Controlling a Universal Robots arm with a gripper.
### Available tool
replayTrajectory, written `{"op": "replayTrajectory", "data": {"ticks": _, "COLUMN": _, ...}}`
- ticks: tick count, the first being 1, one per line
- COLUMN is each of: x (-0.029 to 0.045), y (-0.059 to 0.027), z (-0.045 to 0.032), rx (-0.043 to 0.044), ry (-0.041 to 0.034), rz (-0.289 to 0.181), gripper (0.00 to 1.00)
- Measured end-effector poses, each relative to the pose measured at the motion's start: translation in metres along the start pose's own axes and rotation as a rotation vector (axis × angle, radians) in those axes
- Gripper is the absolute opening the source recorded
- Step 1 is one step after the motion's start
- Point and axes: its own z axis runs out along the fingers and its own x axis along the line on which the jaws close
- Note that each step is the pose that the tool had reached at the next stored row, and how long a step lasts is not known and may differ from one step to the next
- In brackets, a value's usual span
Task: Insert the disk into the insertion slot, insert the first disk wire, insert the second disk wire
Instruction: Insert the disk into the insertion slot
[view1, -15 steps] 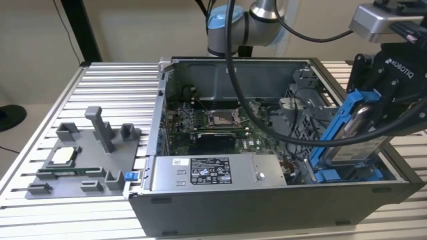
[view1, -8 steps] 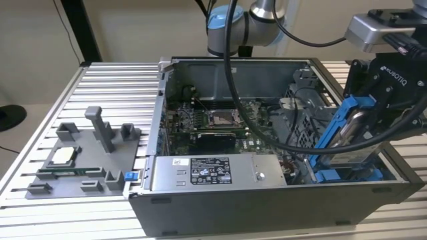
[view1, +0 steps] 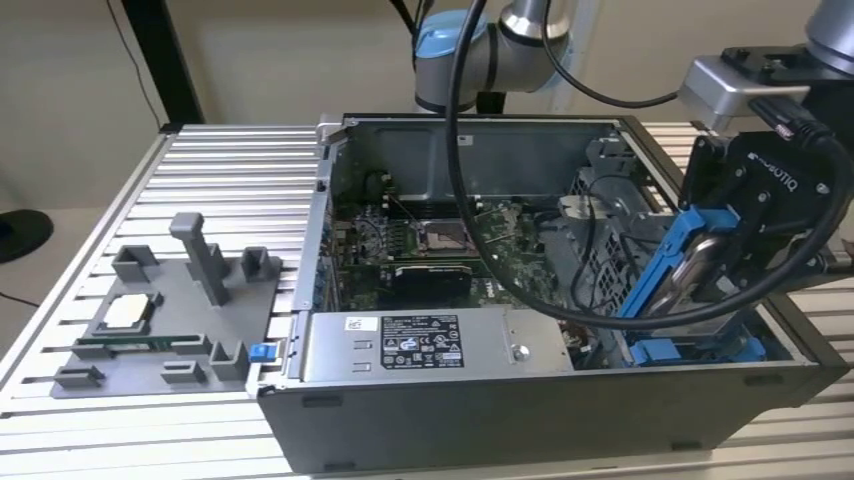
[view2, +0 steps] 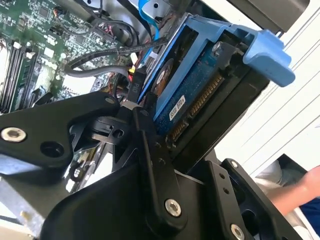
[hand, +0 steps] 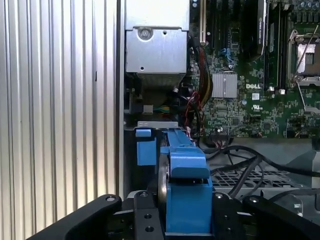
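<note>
Over the insertion slot (view1: 701, 350) mouth, gripper (view1: 721, 262) clamped on tilted disk (view1: 667, 270), lower edge close above it

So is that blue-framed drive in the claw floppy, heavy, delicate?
Probably stiff: the disk looks flat and unbent, tilted in the gripper. Likely dense for its size, being metal. Its exposed circuit board suggests it is fragile.

Robotics lab, slotted aluminium bench (view1: 227, 170), opened computer case (view1: 534, 420) (arm (view1: 454, 45) overhead)
</note>
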Motion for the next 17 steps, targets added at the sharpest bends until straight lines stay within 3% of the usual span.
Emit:
{"op": "replayTrajectory", "data": {"ticks": 5, "x": -0.0001, "y": -0.0001, "z": 0.0007, "rx": 0.0001, "ry": -0.0003, "rz": 0.000, "gripper": 0.00}}
{"op": "replayTrajectory", "data": {"ticks": 6, "x": 0.0000, "y": -0.0001, "z": 0.0007, "rx": 0.0000, "ry": 0.0001, "rz": 0.000, "gripper": 1.00}}
{"op": "replayTrajectory", "data": {"ticks": 11, "x": 0.0000, "y": 0.0001, "z": -0.0009, "rx": -0.0001, "ry": 0.0000, "rz": 0.000, "gripper": 1.00}}
{"op": "replayTrajectory", "data": {"ticks": 17, "x": -0.0003, "y": 0.0005, "z": -0.0142, "rx": -0.0005, "ry": 0.0002, "rz": 0.000, "gripper": 1.00}}
